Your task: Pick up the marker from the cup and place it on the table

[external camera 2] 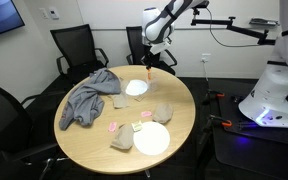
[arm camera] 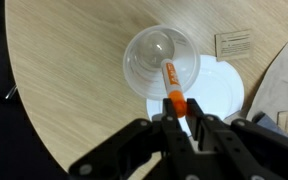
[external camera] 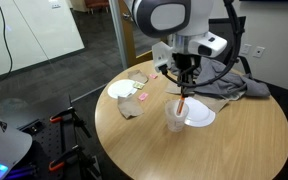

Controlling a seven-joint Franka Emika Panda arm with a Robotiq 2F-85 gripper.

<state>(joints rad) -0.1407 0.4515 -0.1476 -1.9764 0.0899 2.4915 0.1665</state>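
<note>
In the wrist view my gripper (arm camera: 174, 107) is shut on the top end of the orange-red marker (arm camera: 170, 82). The marker's lower end still reaches down into the clear cup (arm camera: 160, 62), which stands on the light-wood table (arm camera: 64, 80) at the edge of a white plate (arm camera: 219, 90). In an exterior view the gripper (external camera: 186, 86) hangs straight above the cup (external camera: 175, 117), with the marker (external camera: 183, 99) between them. In an exterior view the gripper (external camera 2: 147, 66) is at the table's far edge; the marker is plain to see there, the cup only faintly.
A grey cloth (external camera 2: 87, 98) lies on the table. One more white plate (external camera 2: 151, 138) (external camera: 122, 89), brown paper packets (external camera 2: 121, 139) and small pink items (external camera 2: 114, 126) are spread around. Office chairs (external camera 2: 72, 47) ring the table.
</note>
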